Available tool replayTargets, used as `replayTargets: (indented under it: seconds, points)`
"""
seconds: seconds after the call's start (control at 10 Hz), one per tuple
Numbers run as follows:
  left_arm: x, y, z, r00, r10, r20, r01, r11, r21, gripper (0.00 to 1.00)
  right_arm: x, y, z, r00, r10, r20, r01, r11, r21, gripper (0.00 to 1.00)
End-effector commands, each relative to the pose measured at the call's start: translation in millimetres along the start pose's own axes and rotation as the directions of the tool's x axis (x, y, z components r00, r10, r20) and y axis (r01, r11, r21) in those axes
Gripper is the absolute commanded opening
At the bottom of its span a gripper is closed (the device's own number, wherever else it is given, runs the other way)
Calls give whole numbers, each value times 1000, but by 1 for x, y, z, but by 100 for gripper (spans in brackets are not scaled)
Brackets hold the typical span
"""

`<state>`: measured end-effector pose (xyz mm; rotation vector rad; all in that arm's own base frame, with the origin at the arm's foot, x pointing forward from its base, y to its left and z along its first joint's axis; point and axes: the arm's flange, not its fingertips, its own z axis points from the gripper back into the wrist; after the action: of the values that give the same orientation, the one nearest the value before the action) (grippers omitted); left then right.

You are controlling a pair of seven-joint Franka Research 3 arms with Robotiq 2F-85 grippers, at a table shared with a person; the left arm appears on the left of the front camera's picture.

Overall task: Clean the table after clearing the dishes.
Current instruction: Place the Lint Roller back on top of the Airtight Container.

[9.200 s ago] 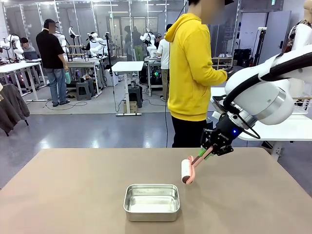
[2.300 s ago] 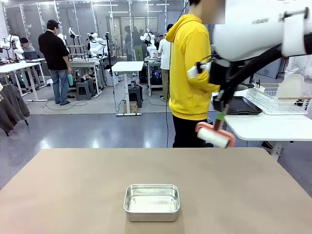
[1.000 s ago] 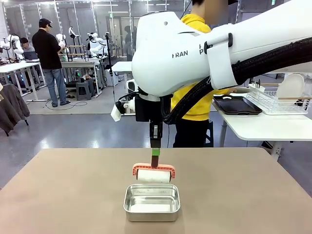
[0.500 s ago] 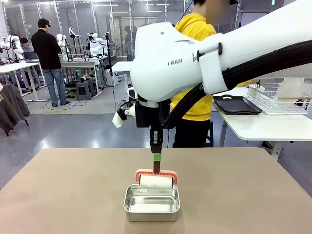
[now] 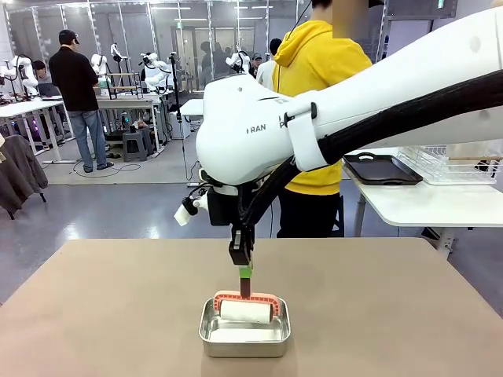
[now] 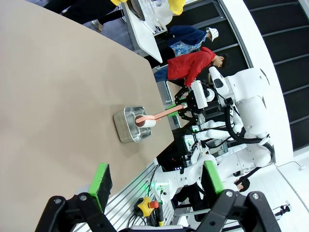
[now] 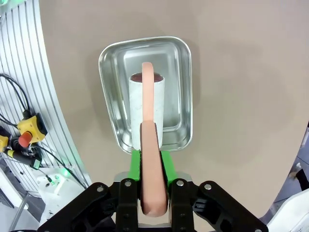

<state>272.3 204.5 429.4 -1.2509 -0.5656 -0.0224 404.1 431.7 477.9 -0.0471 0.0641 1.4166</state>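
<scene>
- The right hand (image 7: 154, 162) is clamped on the pink handle of the roller (image 5: 246, 309), its green pads (image 7: 136, 166) pressed to either side of the handle.
- Straight below that hand, the white roll hangs inside the steel pan (image 5: 244, 327), low between its walls; whether it touches the pan floor I cannot tell.
- The left hand (image 6: 157, 181) holds nothing, its fingers spread wide, high above the bench (image 5: 393, 314) with the pan well off ahead of it.
- The dishes appear to be cleared: the brown bench around the pan carries no plates or cutlery, and a black tray (image 5: 382, 169) sits on a white side table far beyond the right hand.
- My reading is that the wiping is over and the roller is being put away in the pan. What is left is to let go of the handle and draw the arm back.
</scene>
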Motion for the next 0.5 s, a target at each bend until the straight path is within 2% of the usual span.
replayTargets:
  seconds: [0.0, 0.2, 0.4]
  points:
    - [-1, -1, 2, 1000, -4, 7, 4, 1000, -9, 95, 17, -1, -3, 1000, -1, -21, 1, 1000, -9, 21]
    - [-1, -1, 2, 1000, -4, 7, 4, 1000, -9, 95, 22, -9, -16, 999, 24, -31, -24, 1000, 6, 21]
    - [-1, -1, 2, 1000, -4, 7, 4, 1000, -9, 95, 26, -18, -29, 996, 78, -32, -78, 997, -27, 21]
